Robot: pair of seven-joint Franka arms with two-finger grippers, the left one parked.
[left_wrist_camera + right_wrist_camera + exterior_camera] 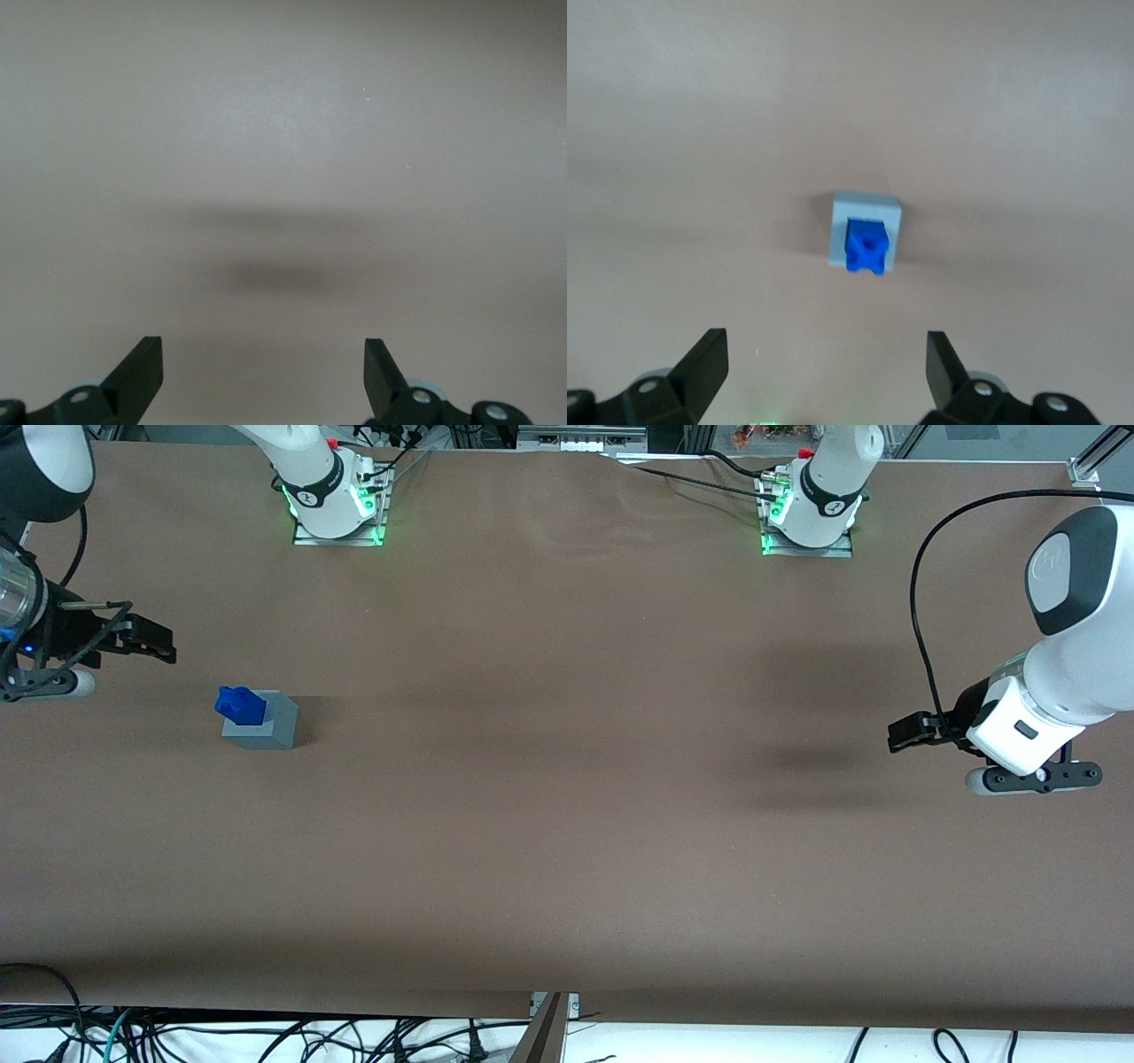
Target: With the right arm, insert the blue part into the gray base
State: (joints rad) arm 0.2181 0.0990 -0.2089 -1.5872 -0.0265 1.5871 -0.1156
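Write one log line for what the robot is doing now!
blue part: seated in gray base | gripper: open, empty, raised beside base

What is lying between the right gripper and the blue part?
Nothing: only bare brown table separates the open gripper from the blue part, which sits in the gray base. The front and right wrist views both show this.
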